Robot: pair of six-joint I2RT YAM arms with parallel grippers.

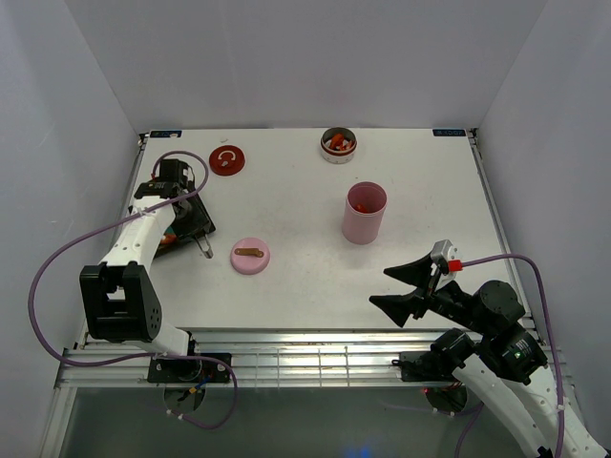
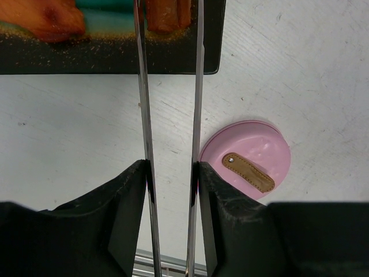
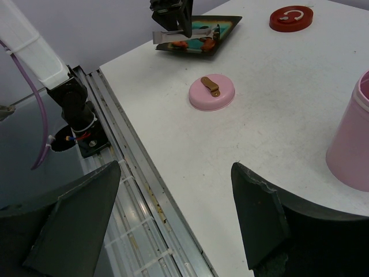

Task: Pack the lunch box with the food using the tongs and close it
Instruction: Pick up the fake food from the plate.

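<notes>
Top view: L gripper (image 1: 191,227) is over the black tray (image 1: 206,225) at the table's (image 1: 305,191) left edge. The tongs (image 1: 204,250) poke out beside the tray's near corner. Orange food (image 1: 168,239) shows in the tray by the arm. A pink lid (image 1: 250,256) lies just right of the tray. A red lid (image 1: 226,159) sits at the back left. A white bowl (image 1: 337,145) w/ red and orange bits sits at the back centre. A pink tub (image 1: 365,212) stands upright mid-table w/ red pieces inside. R gripper (image 1: 380,287) is near the front right, well apart from all of it.

L wrist: the fingers (image 2: 130,196) clamp the tongs from both sides. Its two arms are squeezed narrow and nearly parallel, reaching into the tray. An orange piece (image 2: 167,14) sits btwn them at the frame's top. The tips are cut off, so can't tell if it's pinched. Another orange piece (image 2: 46,20) lies to the left.

R wrist: jaws stand wide apart w/ nothing btwn them, above the table's front edge. The pink lid, tray and red lid are ahead, w/ the pink tub at right.
</notes>
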